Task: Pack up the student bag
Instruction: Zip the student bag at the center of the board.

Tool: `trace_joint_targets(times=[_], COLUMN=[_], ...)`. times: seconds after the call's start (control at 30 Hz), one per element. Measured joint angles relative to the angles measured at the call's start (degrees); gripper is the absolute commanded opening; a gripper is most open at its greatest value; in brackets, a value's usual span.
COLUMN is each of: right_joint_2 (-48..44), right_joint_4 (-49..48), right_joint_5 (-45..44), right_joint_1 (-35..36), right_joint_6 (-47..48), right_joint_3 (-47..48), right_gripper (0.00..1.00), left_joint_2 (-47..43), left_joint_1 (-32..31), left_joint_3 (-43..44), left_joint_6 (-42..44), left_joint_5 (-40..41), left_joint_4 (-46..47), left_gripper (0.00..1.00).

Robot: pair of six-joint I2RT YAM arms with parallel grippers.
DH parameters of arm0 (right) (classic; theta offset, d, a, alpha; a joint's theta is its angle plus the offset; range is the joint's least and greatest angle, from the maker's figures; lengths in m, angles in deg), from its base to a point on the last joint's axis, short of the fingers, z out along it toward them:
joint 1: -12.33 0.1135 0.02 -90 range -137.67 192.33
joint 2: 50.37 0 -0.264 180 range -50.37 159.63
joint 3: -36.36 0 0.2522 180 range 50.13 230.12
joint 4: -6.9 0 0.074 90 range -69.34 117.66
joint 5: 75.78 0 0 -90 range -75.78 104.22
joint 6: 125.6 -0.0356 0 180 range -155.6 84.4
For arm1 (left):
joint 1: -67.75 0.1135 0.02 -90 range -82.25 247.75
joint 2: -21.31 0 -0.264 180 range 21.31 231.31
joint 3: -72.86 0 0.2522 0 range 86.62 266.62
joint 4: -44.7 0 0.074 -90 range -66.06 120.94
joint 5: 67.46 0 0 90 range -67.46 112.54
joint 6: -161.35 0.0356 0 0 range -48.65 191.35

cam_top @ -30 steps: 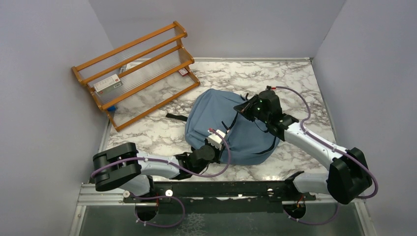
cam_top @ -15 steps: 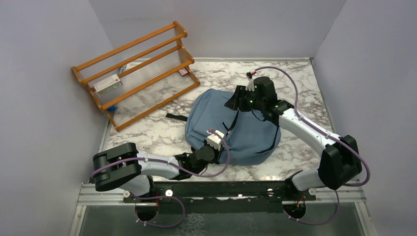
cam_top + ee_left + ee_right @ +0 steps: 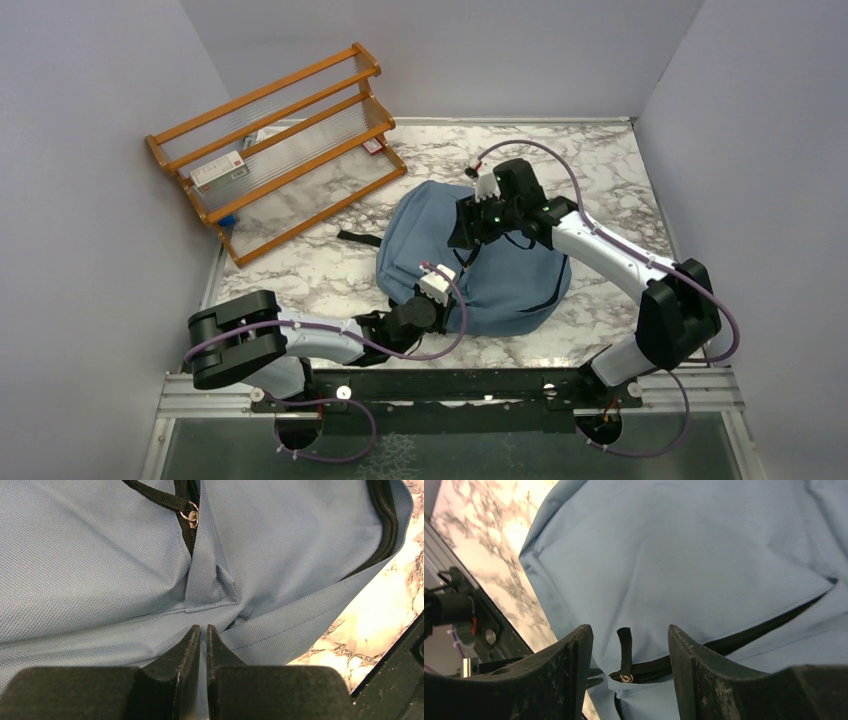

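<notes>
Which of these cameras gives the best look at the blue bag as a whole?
The top view: there the bag shows whole, lying on the table. Each wrist view shows only a close patch of its fabric and black zipper.

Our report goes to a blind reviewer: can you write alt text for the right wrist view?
The right tool hangs open over a soft dusty-blue fabric backpack, its dark fingers either side of a black strap zipper pull. The black zipper runs off right; white marble table shows upper left.
</notes>
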Motion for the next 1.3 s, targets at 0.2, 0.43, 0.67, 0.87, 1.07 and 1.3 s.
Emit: trace_joint_targets(times=[0.2, 0.43, 0.67, 0.87, 1.07, 1.3], right_joint_2=[2.47, 4.13, 4.13, 4.11, 3.06, -1.79], right_joint_4=[2.03, 3.23, 3.61, 3.69, 3.72, 4.42], right_joint_5=[0.00, -0.39, -3.54, -8.76, -16.39, -28.26], right_joint_1=[3.10, 4.48, 4.68, 4.68, 4.94, 5.05], right_joint_6=[2.78, 4.02, 4.28, 2.23, -1.92, -9.81], right_joint_3=[0.04, 0.22, 0.22, 0.22, 0.22, -0.61], right_gripper=[0.53, 0.42, 0.12, 0.01, 0.01, 0.01], left_joint_2=[0.02, 0.00, 0.02, 0.02, 0.02, -0.50], left_joint_1=[0.00, 0.00, 0.00, 0.00, 0.00, 0.00], left_joint_3=[0.00, 0.00, 0.00, 0.00, 0.00, 0.00], left_joint_6=[-0.22, -0.24, -0.33, -0.31, -0.17, -0.13], left_joint_5=[0.00, 0.00, -0.02, -0.02, -0.02, -0.02], left_joint_4=[0.00, 0.00, -0.02, -0.02, -0.02, -0.28], left_gripper=[0.10, 0.10, 0.10, 0.11, 0.12, 0.31])
